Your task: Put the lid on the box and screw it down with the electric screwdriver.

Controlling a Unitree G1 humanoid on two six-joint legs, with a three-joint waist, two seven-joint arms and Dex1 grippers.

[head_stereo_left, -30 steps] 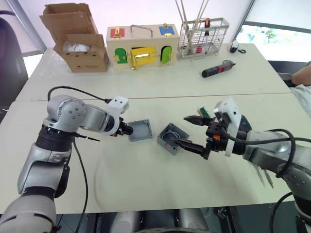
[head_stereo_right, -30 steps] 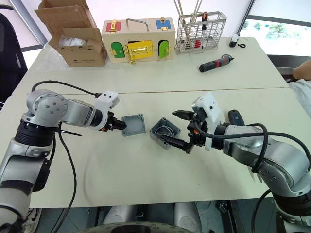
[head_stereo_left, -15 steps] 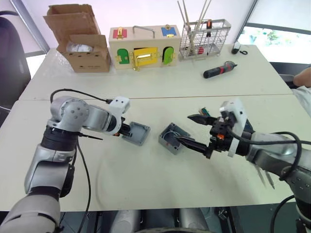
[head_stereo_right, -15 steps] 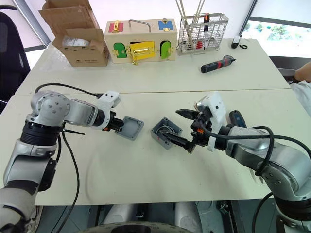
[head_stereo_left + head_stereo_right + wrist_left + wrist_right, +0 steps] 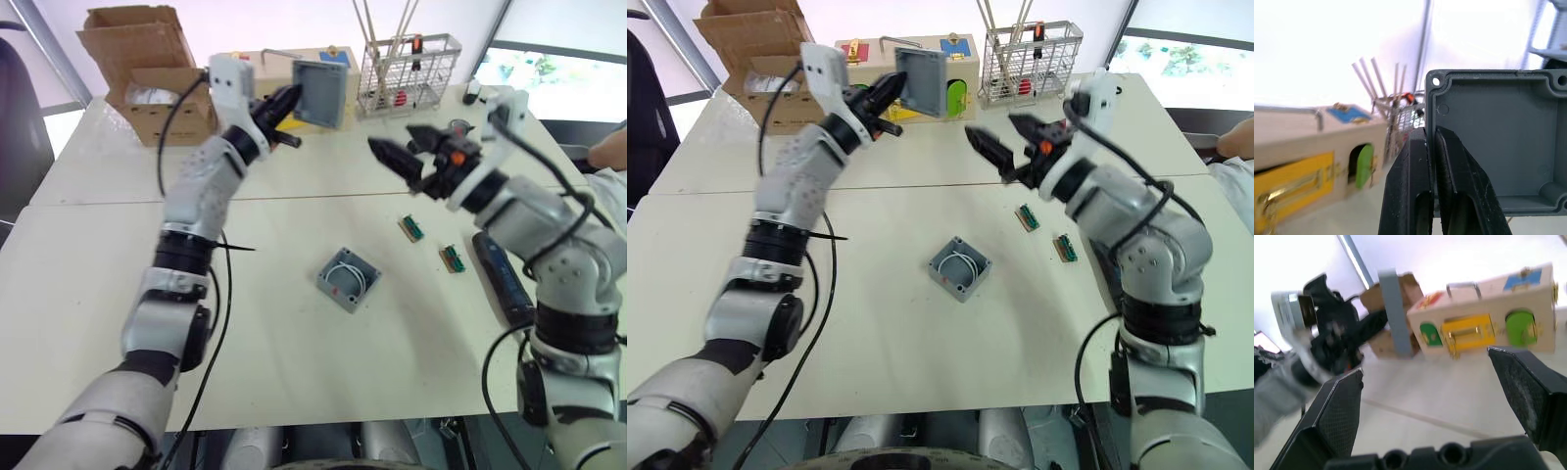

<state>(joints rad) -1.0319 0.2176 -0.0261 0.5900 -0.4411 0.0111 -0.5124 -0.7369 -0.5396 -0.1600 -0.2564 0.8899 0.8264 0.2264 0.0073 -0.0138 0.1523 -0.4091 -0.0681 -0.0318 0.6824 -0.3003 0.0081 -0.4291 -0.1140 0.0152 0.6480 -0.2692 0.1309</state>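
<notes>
The grey lid (image 5: 319,93) is held up in the air, upright, in front of the wooden box. My left gripper (image 5: 290,101) is shut on its edge; in the left wrist view the fingers (image 5: 1422,152) pinch the lid's rim (image 5: 1498,147). The small grey box (image 5: 348,280), with white wires inside, lies open on the table below. My right gripper (image 5: 397,145) hangs open and empty in the air, just right of the lid and well above the box. The dark electric screwdriver (image 5: 504,279) lies at the right, partly behind my right arm.
Two small connector pieces (image 5: 410,228) (image 5: 452,258) lie right of the box. At the back stand a cardboard box (image 5: 147,83), a wooden box with coloured doors (image 5: 872,54) and a wire rack (image 5: 404,70). A person's arm (image 5: 612,149) shows at the far right.
My left arm has swung up from the table, carrying the lid high. My right gripper has risen away from the box, still open. The box stays on the table.
</notes>
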